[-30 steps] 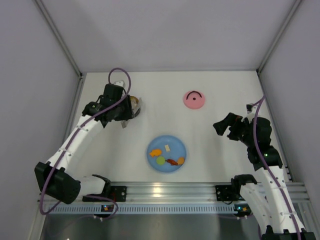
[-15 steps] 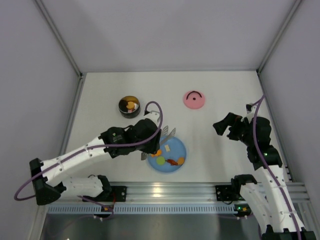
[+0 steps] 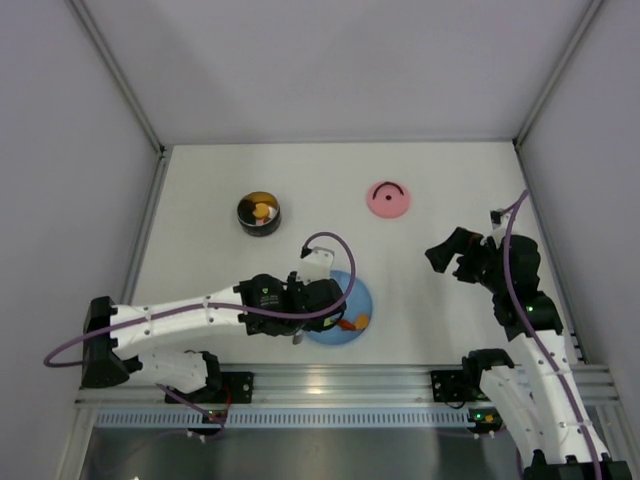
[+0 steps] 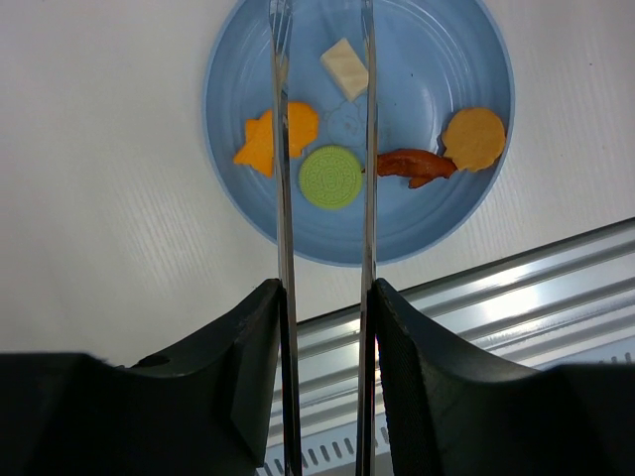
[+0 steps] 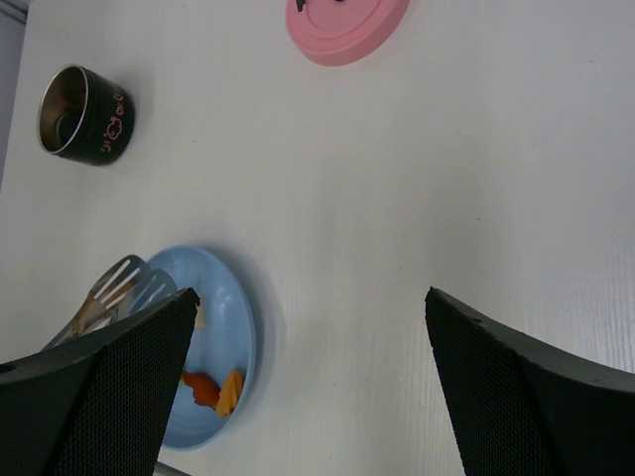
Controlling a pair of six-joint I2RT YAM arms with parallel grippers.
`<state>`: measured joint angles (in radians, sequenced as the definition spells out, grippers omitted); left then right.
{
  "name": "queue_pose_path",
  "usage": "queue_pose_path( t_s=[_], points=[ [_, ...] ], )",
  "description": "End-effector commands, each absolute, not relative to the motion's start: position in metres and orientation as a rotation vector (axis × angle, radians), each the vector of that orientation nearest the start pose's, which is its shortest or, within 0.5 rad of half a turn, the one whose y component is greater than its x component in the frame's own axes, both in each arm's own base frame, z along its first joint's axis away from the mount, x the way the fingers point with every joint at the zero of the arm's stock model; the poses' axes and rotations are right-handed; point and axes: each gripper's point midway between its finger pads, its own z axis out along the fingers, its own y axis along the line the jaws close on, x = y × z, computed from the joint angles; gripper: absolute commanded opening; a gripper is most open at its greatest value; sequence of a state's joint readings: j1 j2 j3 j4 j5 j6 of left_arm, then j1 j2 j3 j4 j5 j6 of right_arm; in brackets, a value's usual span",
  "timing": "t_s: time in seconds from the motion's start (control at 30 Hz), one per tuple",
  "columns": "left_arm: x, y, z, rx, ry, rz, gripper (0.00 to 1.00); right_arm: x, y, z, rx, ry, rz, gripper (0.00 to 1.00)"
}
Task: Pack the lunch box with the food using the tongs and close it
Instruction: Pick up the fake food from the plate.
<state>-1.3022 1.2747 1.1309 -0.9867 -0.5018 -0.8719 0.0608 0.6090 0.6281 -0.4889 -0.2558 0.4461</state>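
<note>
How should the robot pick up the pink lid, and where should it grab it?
Probably by the dark arched handle on top, coming straight down from above. The pink lid lies flat on the table with its handle up, and its low rim sits against the surface, so there is little to pinch from the side. The open right claw looks nearest.

Left arm and right arm: white tubular links, black joints, looping purple cables; left pincer black.
</note>
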Motion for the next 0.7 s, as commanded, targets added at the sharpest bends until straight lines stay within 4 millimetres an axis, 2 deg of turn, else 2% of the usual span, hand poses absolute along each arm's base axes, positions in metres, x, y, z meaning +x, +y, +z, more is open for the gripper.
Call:
queue_pose_path(
  t_s=[0.0, 0.37, 0.67],
  points=[
    [0.13, -0.245, 0.16, 0.311, 2.438, -0.168, 0.46, 0.24, 0.073, 0.192, 0.237, 2.037, 0.564, 0.96],
    [0.119, -0.249, 0.141, 0.35, 2.49, -0.179, 0.46, 0.239, 0.074, 0.19, 0.233, 2.036, 0.572, 0.96],
    [0.111, -0.263, 0.133, 0.419, 2.515, -0.229, 0.46, 0.238, 0.073, 0.192, 0.234, 2.033, 0.567, 0.96]
  ],
)
